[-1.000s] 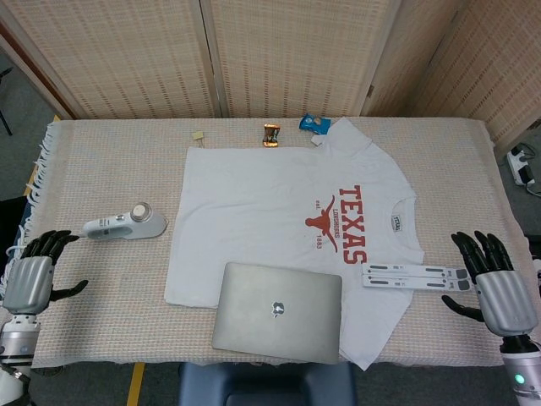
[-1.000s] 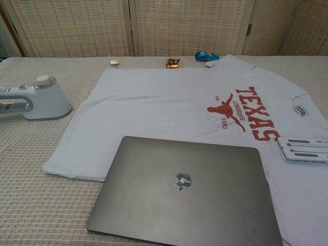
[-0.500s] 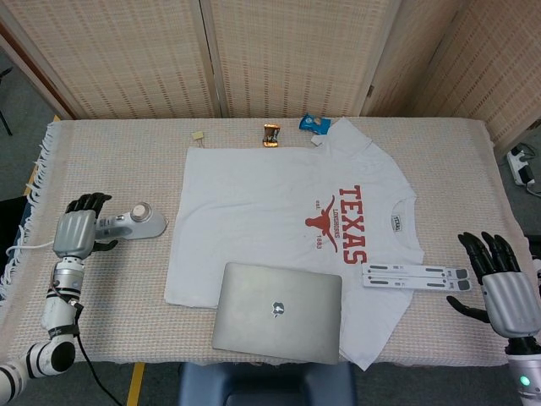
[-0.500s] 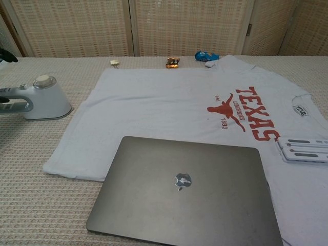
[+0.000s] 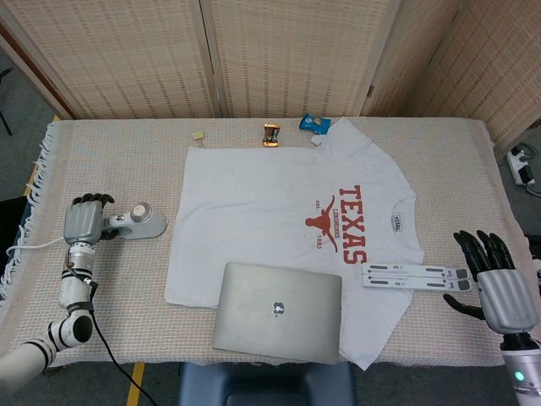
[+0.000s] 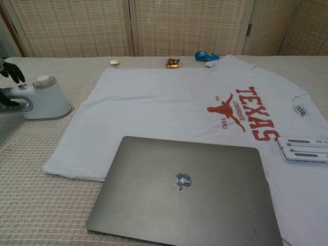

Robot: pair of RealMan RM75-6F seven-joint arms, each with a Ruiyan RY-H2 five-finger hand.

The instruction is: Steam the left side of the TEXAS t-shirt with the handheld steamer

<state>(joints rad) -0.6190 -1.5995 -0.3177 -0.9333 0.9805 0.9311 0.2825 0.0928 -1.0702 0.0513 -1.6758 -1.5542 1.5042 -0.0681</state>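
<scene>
The white TEXAS t-shirt lies flat on the table with its collar to the right. Left of it, the white handheld steamer stands on the cloth. My left hand is still open around its handle, fingers curled over the top and thumb under the bar. My right hand hovers open at the table's right edge, holding nothing, and shows only in the head view.
A closed grey laptop lies on the shirt's near hem. A folded white laptop stand rests by the collar. Small snack packets and a clip sit at the far edge.
My left hand came down from the table's left edge to the steamer's handle and began to close round it. The steamer has not moved. My right hand shifted only slightly.
</scene>
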